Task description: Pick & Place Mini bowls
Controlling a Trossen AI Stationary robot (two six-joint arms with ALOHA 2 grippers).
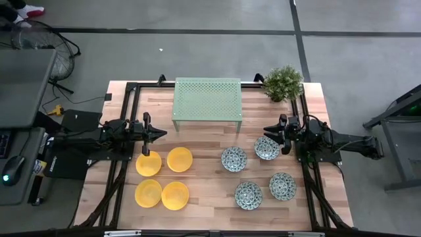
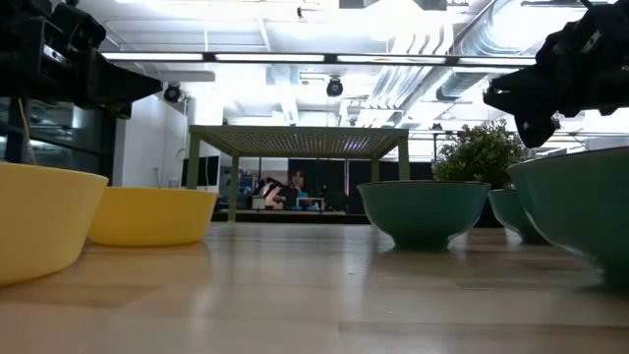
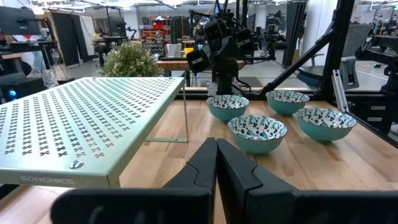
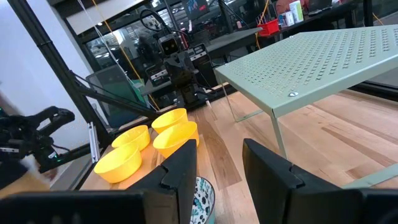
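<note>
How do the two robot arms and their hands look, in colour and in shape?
Both arms are black, built of jointed segments with dark cables along them. The left hand and the right hand each end in two flat, tapering black fingers. No markings show.

yellow bowls (image 1: 162, 178), blue-patterned bowls (image 1: 257, 171)

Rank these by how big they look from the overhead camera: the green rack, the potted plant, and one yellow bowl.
1. The pale green rack, clearly the largest.
2. The potted plant.
3. A yellow bowl, smaller than the plant, though not by much.
All three sit on the table under the same overhead camera, so nearness hardly skews this.
</note>
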